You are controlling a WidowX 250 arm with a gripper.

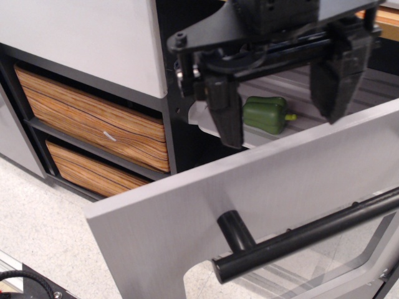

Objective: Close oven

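The grey oven door (206,218) hangs open toward me, with its thick black bar handle (299,240) and clear window (324,268) at the lower right. Behind it is the black oven interior with a grey ribbed rack (299,106). A green toy pepper (267,114) lies on a light tray on the rack. My black gripper (282,103) hovers above the rack and the door's top edge. It is open and empty, with one finger (225,112) left of the pepper and the other (340,78) to its right.
Two wood-grain drawers (93,118) (93,171) stack in the black frame left of the oven, under a grey panel (81,37). Speckled floor (43,237) lies at the lower left. A wooden edge (380,15) shows at the top right.
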